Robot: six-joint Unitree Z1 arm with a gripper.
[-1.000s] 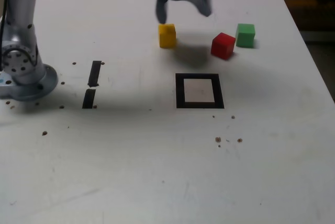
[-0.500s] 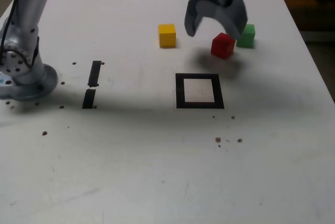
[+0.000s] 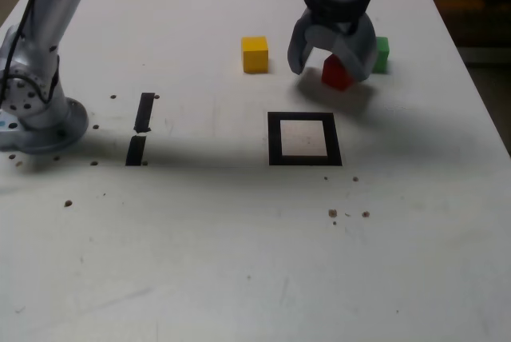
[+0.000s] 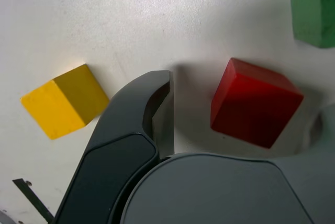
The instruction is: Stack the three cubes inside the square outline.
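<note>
The red cube lies beyond the square outline, a black tape frame with white inside and nothing in it. My gripper is open and lowered over the red cube, one finger on each side. In the wrist view the red cube sits between the fingers, with a gap showing beside it. The green cube stands just behind the red one, to the exterior view's right. The yellow cube sits apart, to the exterior view's left. The wrist view also shows the yellow cube and the green cube.
The arm's base stands at the exterior view's left. Two short black tape strips lie between it and the outline. Small dark specks dot the white table. The table's edge runs down the exterior view's right.
The gripper has moved from above the yellow cube toward the exterior view's right and come down around the red cube. Its jaws have narrowed a little. The cubes have not moved.
</note>
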